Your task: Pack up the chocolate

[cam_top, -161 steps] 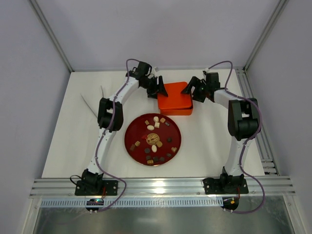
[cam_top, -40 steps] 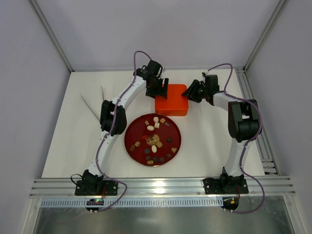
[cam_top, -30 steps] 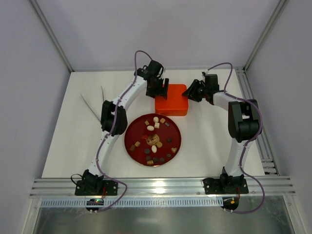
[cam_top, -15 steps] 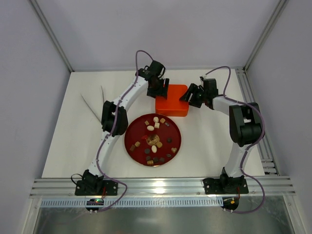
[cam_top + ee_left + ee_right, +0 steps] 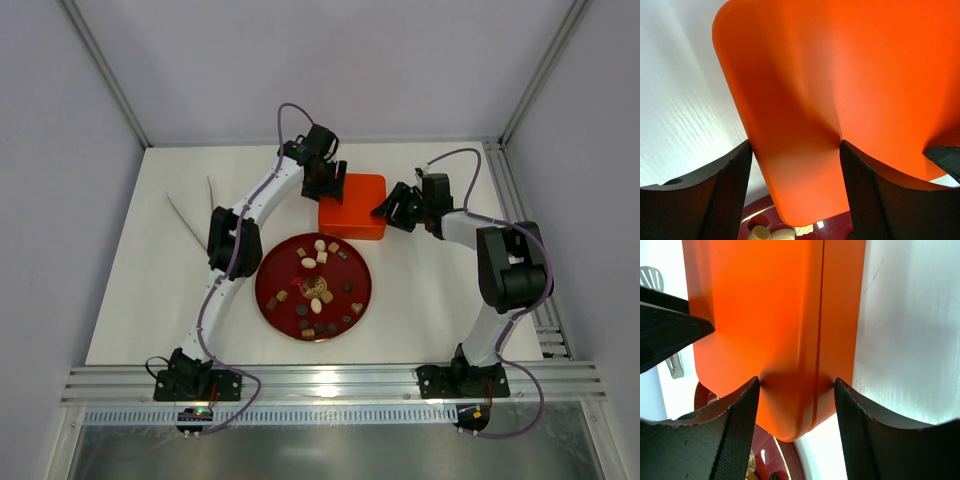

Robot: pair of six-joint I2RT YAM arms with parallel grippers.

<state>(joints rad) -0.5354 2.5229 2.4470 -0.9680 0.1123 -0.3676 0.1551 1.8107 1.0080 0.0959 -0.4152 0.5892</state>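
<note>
While my left gripper [image 5: 326, 186] sits at the left side of the orange box [image 5: 355, 210], its fingers [image 5: 725, 195] press on a rounded corner of that box from both sides. They pinch it, and no gap shows between pad and orange surface in the left wrist view. My right gripper [image 5: 386, 208] comes at the same box from the opposite side. Its fingers [image 5: 735, 435] likewise close on a rounded corner, with the thin seam of the box running down just inside the right-hand finger. So both of my tools are clamped on the box, one on each side and facing each other across it. The chocolate [image 5: 316, 288] is not in either grip. It lies scattered in dark, tan and cream pieces on the dark-red plate [image 5: 272, 268], past my fingertips on the side toward my bases, just beside the box's near edge. From each wrist I see a sliver of that plate beyond the gripped corner, with a pale sweet or two between the fingers. Box and plate both rest on the white table [image 5: 150, 300].
</note>
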